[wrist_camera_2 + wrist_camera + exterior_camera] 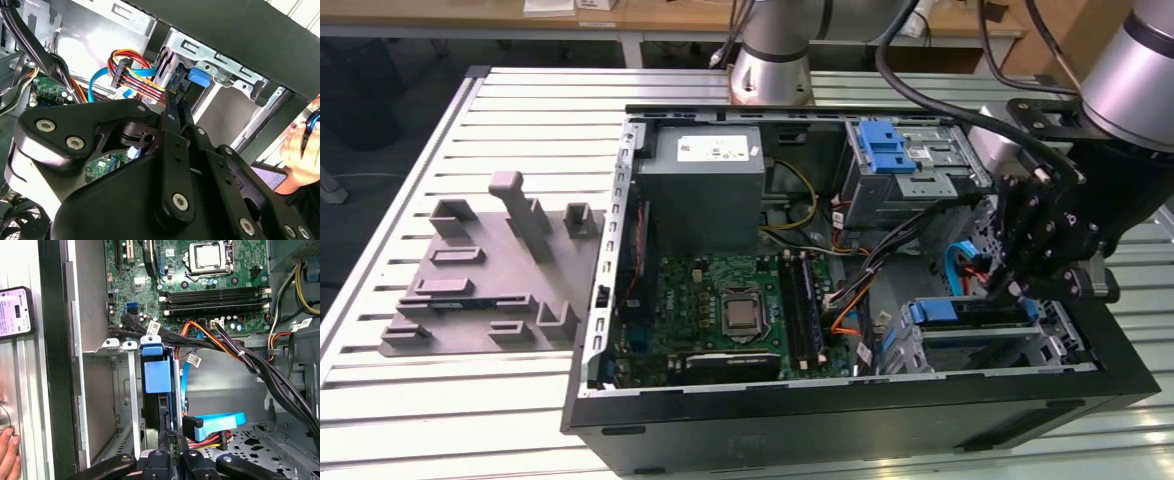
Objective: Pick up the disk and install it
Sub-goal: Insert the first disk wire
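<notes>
Pincer [1021, 290] is down inside the open computer case [761, 425], at the lower right of the exterior view, right over the drive bay there. In the first wrist view the two fingers [162, 442] sit almost closed together at the bottom of the frame, pinching the thin edge of the disk [156, 395], which stands on its edge in its blue carrier, slotted into the metal cage [117, 390]. So it looks like the disk is mostly seated already, and the grip is narrow because the thing is being held by its slim side to slide straight into the rails.

Cables [240, 357] drape across just beside the bay, with a blue connector [215, 424] hanging near the fingers, probably waiting to be plugged in. The motherboard [720, 310] sits in the middle of the case. Out on the slatted surface [400, 180], at the left of the exterior view, the grey holder [487, 270] lies with a thin dark memory stick in it. A person's hand [300, 160] shows at the right edge of the second wrist view.
</notes>
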`<state>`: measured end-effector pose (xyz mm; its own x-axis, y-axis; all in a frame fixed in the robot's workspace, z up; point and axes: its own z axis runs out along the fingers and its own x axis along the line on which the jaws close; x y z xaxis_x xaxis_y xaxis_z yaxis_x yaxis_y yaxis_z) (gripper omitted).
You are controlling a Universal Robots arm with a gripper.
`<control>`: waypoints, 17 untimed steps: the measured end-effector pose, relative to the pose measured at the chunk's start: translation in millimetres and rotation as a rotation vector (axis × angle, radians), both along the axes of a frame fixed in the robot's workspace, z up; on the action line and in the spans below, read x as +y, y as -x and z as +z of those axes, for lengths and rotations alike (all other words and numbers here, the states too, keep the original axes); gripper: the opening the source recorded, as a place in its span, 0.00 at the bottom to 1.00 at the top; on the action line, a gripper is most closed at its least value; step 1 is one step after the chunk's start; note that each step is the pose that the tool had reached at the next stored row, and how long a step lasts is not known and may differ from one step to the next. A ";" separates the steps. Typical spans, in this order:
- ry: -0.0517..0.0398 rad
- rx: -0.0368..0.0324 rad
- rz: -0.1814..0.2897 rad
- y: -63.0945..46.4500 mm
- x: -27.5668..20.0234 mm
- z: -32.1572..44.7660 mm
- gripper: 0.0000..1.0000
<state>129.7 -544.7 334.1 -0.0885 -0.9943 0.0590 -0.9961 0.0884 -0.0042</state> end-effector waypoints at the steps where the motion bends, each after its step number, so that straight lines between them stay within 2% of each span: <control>1: -0.0003 0.0018 0.000 -0.8 0.0 -0.1 0.17; 8: -0.0010 0.0103 0.001 -1.2 -0.3 -0.4 0.17; 17: -0.0014 0.0110 0.005 -1.2 -0.5 -1.5 0.17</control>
